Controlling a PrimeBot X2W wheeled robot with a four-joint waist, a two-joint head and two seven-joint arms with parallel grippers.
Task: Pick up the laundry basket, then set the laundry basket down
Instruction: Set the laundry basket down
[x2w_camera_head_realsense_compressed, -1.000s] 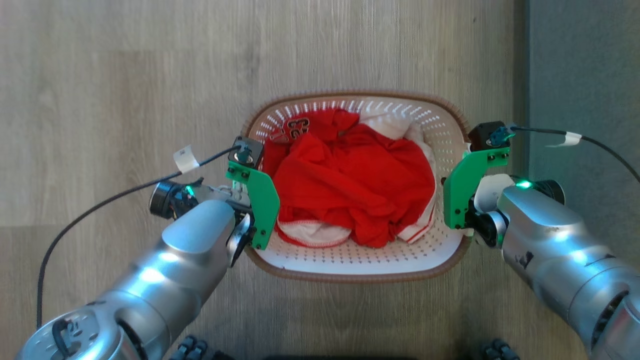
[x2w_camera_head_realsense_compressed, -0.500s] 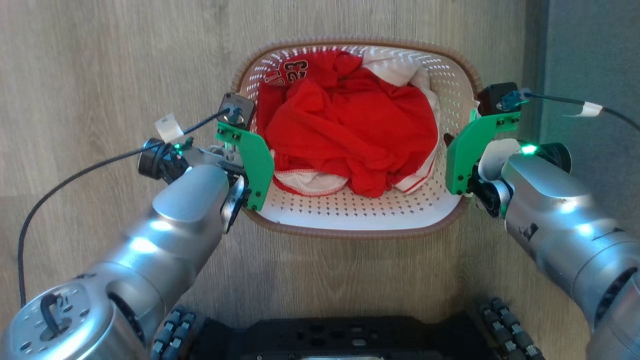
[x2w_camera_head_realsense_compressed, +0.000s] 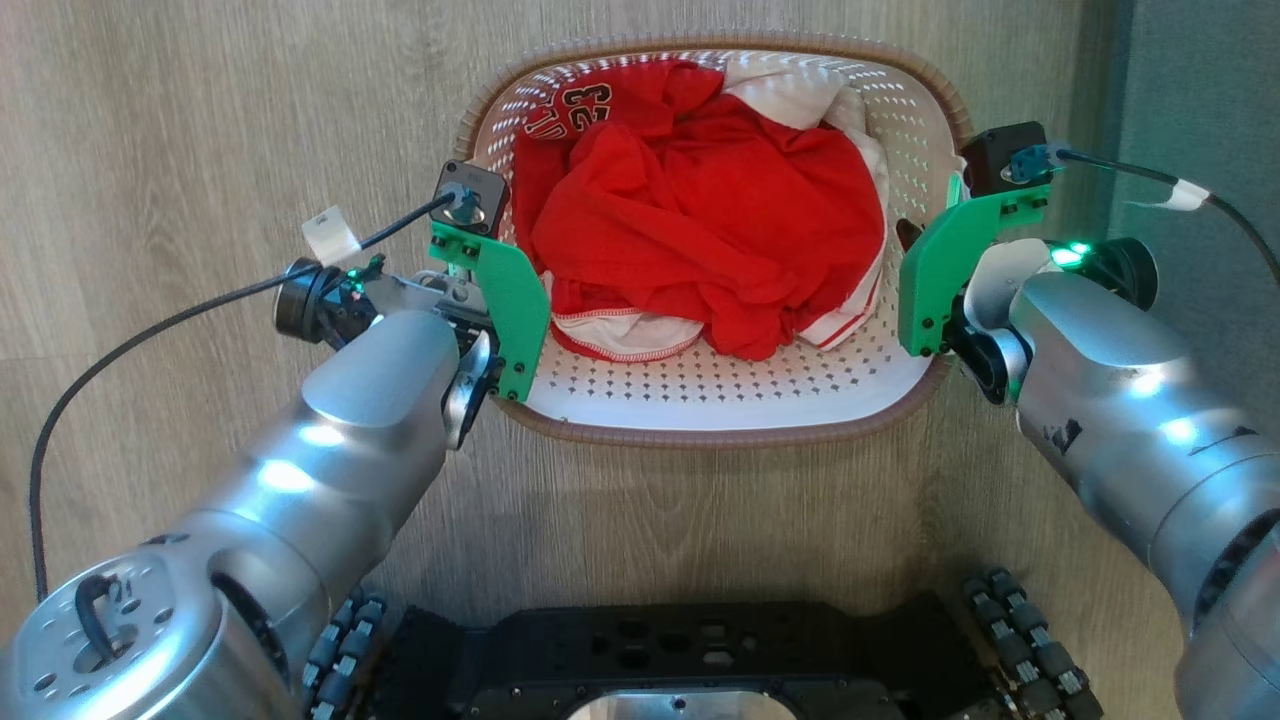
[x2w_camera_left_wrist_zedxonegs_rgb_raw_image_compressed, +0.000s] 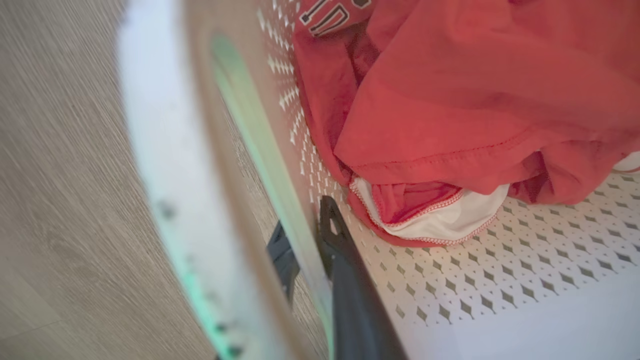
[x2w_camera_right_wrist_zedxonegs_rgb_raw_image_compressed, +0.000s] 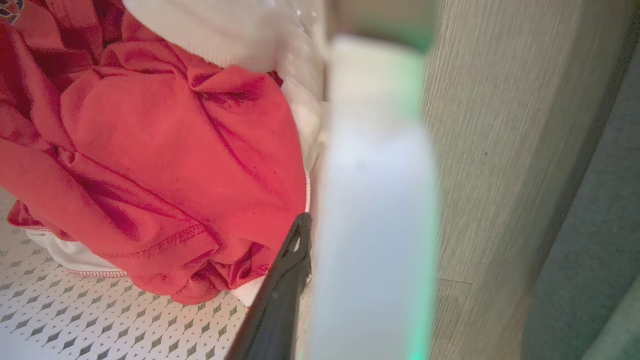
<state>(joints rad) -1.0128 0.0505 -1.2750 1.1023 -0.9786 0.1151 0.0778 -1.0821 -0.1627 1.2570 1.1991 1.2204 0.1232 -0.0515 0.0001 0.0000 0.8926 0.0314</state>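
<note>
A laundry basket (x2w_camera_head_realsense_compressed: 720, 437) ahead of the wheeled base (x2w_camera_head_realsense_compressed: 690, 650), flanked left and right.
Clothes (x2w_camera_head_realsense_compressed: 700, 220) are heaped inside it; the left gripper (x2w_camera_left_wrist_zedxonegs_rgb_raw_image_compressed: 306, 232) straddles its left wall, the right gripper (x2w_camera_right_wrist_zedxonegs_rgb_raw_image_compressed: 325, 230) sits at its right wall.

Wood-look floor (x2w_camera_head_realsense_compressed: 180, 120), grey carpet (x2w_camera_head_realsense_compressed: 1200, 90) along right; wheeled base (x2w_camera_head_realsense_compressed: 700, 640) on it; laundry basket (x2w_camera_head_realsense_compressed: 720, 432) possibly raised, unclear.

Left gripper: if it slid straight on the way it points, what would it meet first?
Probably the crumpled red cloth, bunched against the wall of the white perforated plastic laundry basket just ahead of the inner finger; depth is unclear.
</note>
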